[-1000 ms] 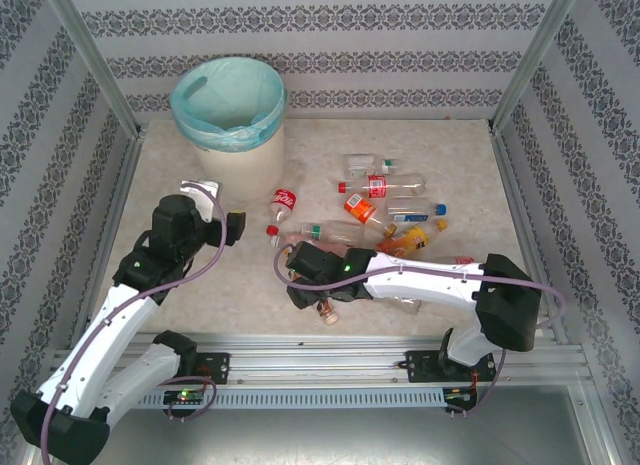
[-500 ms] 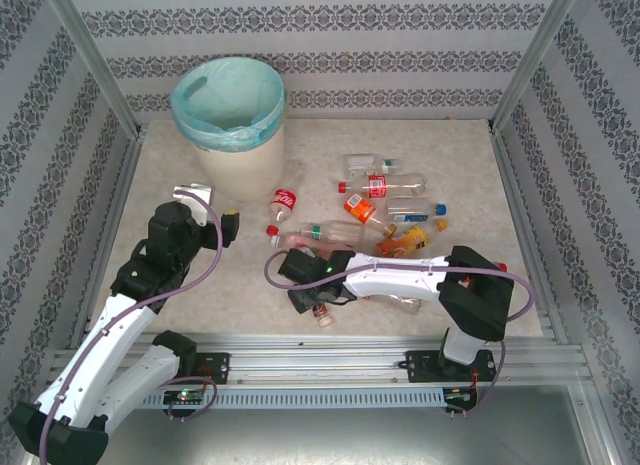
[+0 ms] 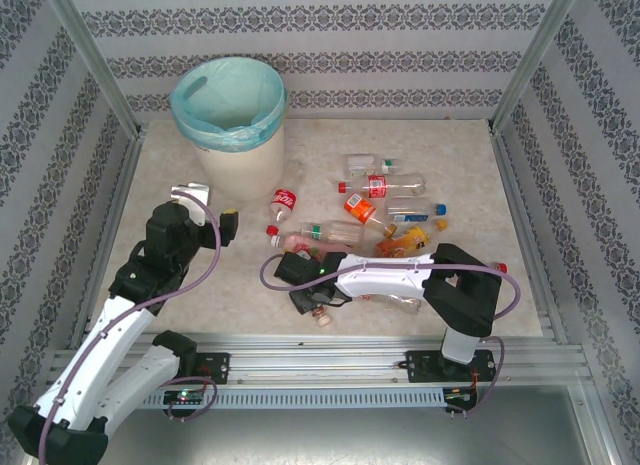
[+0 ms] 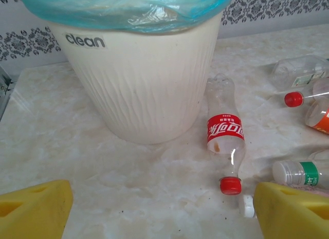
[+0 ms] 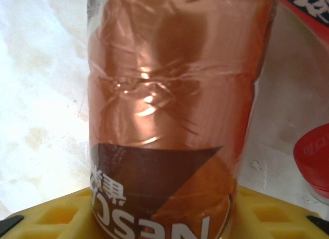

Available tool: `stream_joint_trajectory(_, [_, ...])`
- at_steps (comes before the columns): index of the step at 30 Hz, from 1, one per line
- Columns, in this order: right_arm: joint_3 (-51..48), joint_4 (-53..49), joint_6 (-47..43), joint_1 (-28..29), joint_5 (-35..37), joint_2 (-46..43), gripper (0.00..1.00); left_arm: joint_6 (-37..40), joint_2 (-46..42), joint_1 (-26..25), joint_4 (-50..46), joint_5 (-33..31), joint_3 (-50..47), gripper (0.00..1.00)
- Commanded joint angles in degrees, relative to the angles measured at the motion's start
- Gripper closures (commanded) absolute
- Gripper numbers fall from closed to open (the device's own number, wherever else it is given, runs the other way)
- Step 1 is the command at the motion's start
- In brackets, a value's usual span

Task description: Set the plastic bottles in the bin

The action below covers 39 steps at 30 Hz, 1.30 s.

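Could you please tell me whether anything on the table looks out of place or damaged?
The plastic bottles lie scattered on their sides right of the bin; the red-labelled bottle nearest it looks dented.

The bin (image 4: 139,90) is cream under a teal liner (image 4: 128,13), one bottle (image 5: 169,110) copper-brown, the table (image 4: 103,167) marbled beige.

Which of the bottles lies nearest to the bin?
The clear bottle with the red label and red cap, lying on its side right beside the bin; the other bottles lie farther right.
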Motion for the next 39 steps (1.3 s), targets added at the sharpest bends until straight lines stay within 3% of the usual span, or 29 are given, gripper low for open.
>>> stream_joint_trajectory(1, [0.8,-0.9,-0.9,0.8,-0.8,-3.1,0.50,-0.3,-1.3,-0.5,0.8,-0.5,1.5,0.08])
stream_joint_trajectory(6, [0.6,-1.4,-2.1,0.9,-3.2,-9.2,0.54,0.0,-1.3,-0.5,-1.3,1.3,6.4,0.08])
stream_joint_trajectory(10, [0.2,-2.3,-2.6,0.9,-4.8,-16.8,0.55,-0.4,0.0,-0.5,-2.4,7.6,12.5,0.08])
stream_joint_trajectory(13, [-0.6,-1.6,-5.0,-0.1,-6.0,-24.0,0.54,-1.1,2.8,-0.5,-3.8,18.3,18.3,0.08])
stream_joint_trajectory(16, [-1.0,-0.6,-7.9,-3.8,-8.7,-31.2,0.54,-3.1,5.9,-0.5,-2.0,33.9,21.8,0.08])
stream_joint_trajectory(20, [-1.9,2.6,-13.1,-10.2,-14.0,-40.7,0.51,-10.7,7.5,-0.5,11.4,54.4,19.0,0.08])
stream_joint_trajectory(23, [-1.7,4.6,-16.5,-13.3,-16.0,-45.5,0.50,-18.9,8.7,-0.5,22.4,63.7,16.1,0.08])
stream_joint_trajectory(31, [2.4,11.1,-20.6,-14.9,-22.4,-45.9,0.50,-34.9,13.7,-2.9,42.7,72.3,11.9,0.12])
stream_joint_trajectory(39, [5.2,16.8,-21.2,-14.8,-27.3,-42.2,0.51,-33.4,14.1,-5.3,40.1,75.7,12.3,0.14])
